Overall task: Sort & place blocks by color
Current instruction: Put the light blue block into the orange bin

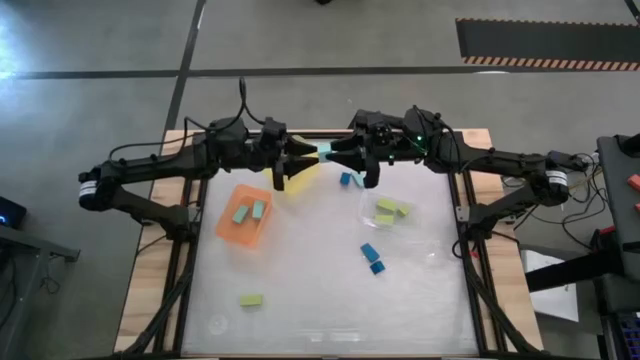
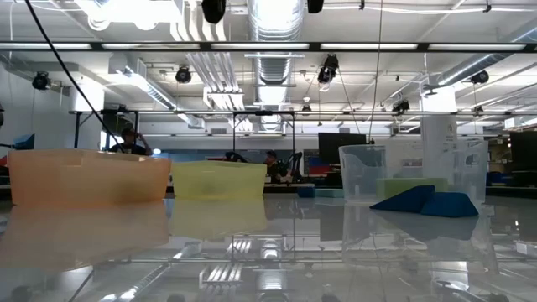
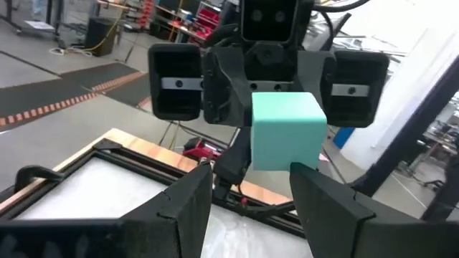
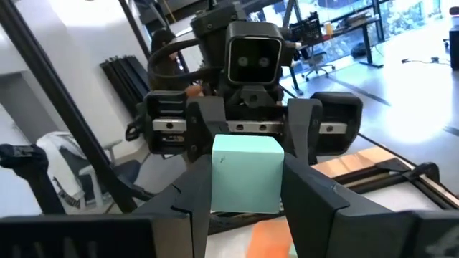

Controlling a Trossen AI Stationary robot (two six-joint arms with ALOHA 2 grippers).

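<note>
A light teal block (image 1: 324, 152) hangs in the air over the table's far edge, between my two grippers, which face each other level. My right gripper (image 4: 247, 172) is shut on it. My left gripper (image 3: 251, 183) comes from the left and stands open, its fingertips just short of the block (image 3: 287, 129). Below lie more blocks: teal ones in the orange bin (image 1: 243, 215), yellow-green ones in the clear dish (image 1: 395, 212), dark blue ones (image 1: 372, 258) and a yellow-green one (image 1: 251, 299) on the table. My right gripper pinches the teal block by two opposite side faces (image 4: 219, 179) between its two fingers. The fingers come level from the table's right. The block is lifted clear and sits upright. Whether my left gripper's open fingers (image 3: 315, 193) touch the block I cannot tell.
A yellow bin (image 1: 300, 178) stands under my left gripper, next to the orange bin. A small blue block (image 1: 346, 179) lies below my right gripper. In the low view the orange bin (image 2: 88, 176), the yellow bin (image 2: 220, 179) and a clear container (image 2: 411, 176) stand in a row.
</note>
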